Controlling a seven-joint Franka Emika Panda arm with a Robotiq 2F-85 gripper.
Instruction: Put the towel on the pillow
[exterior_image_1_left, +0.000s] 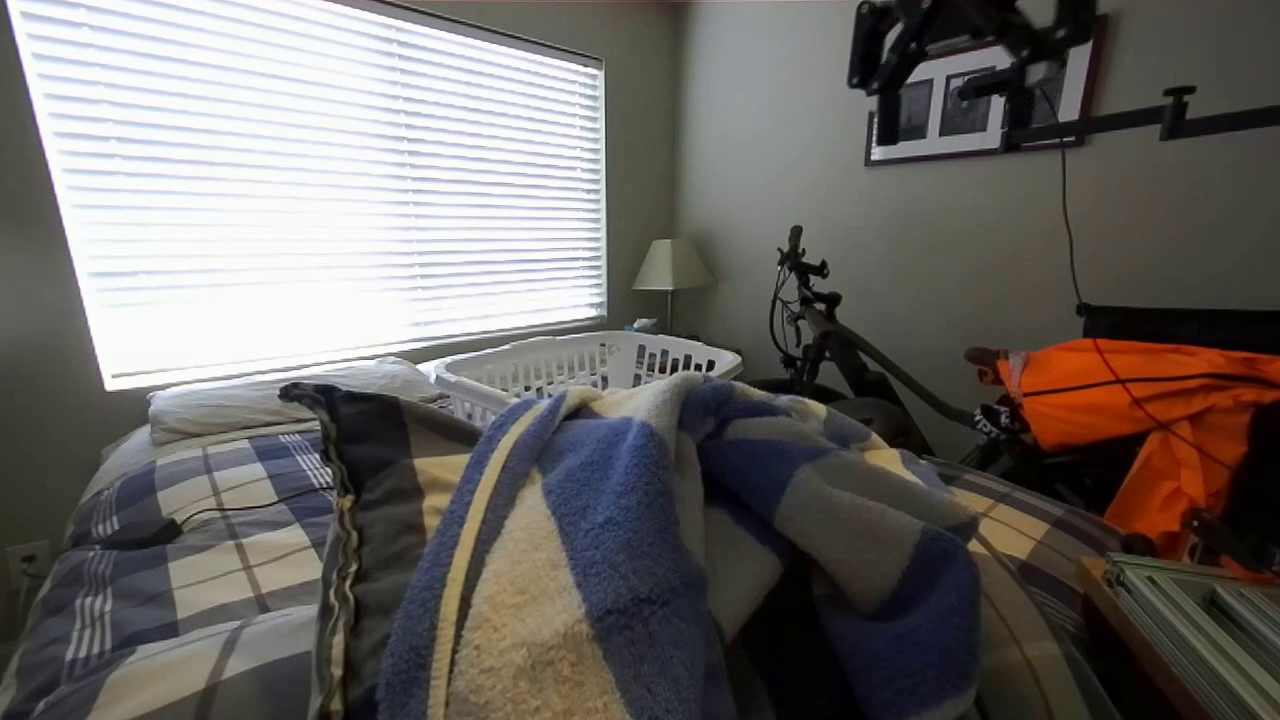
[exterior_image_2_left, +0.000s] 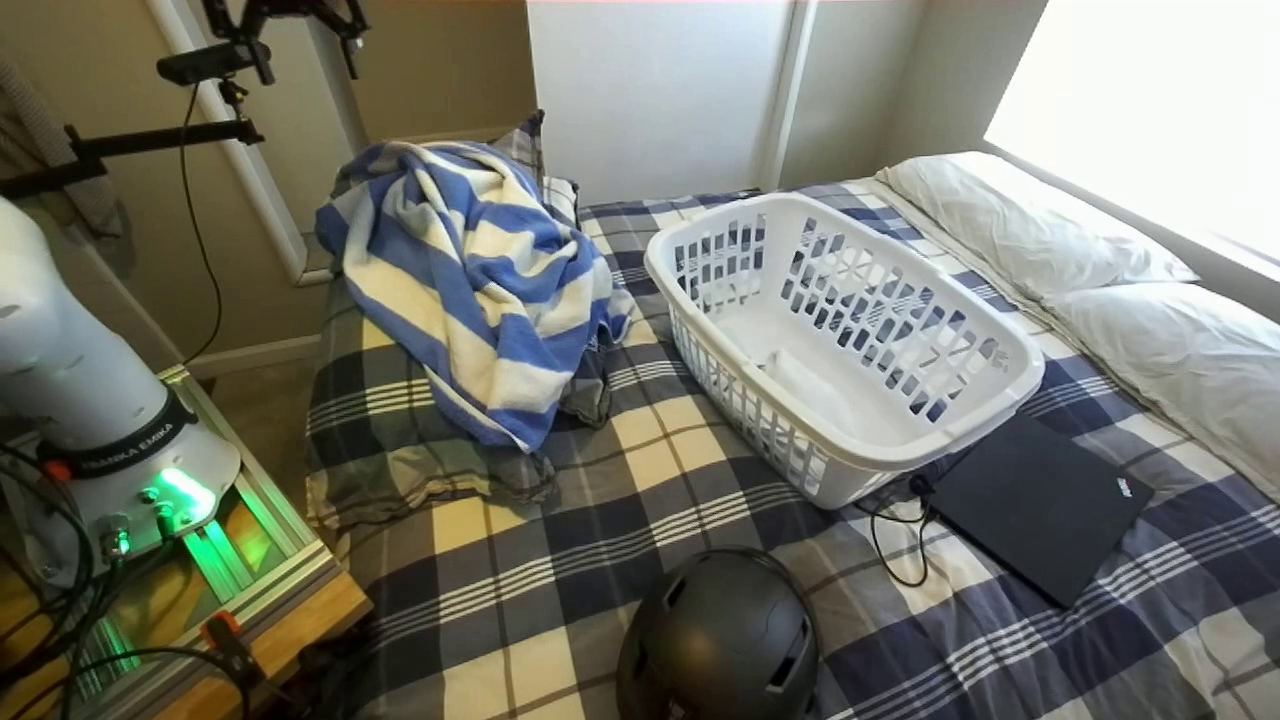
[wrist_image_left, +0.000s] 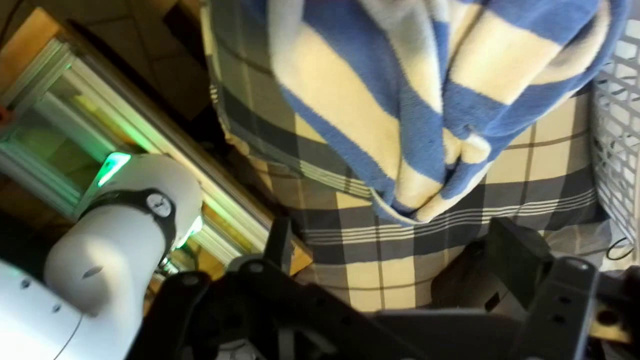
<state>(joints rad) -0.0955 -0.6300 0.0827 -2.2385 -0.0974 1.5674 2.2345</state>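
Note:
The blue and cream striped towel (exterior_image_1_left: 620, 540) lies rumpled over a dark plaid pillow (exterior_image_1_left: 385, 470) on the bed. The towel (exterior_image_2_left: 480, 270) and the pillow's front part (exterior_image_2_left: 375, 400) also show in an exterior view, with one towel corner hanging down towards the plaid cover. In the wrist view the towel (wrist_image_left: 350, 85) fills the upper middle, with the pillow (wrist_image_left: 255, 100) beside and under it. My gripper (wrist_image_left: 400, 250) is open, with nothing between its fingers. My gripper (exterior_image_2_left: 308, 62) is high above the bed. Much of the pillow is hidden under the towel.
A white laundry basket (exterior_image_2_left: 760, 390), a black helmet (exterior_image_2_left: 715, 640) and a black laptop (exterior_image_2_left: 1040, 505) are on the plaid bed. White pillows (exterior_image_2_left: 1030, 215) lie by the window. A camera on a black bar (exterior_image_2_left: 160, 140) stands near the gripper. A bicycle (exterior_image_1_left: 830, 330) stands behind.

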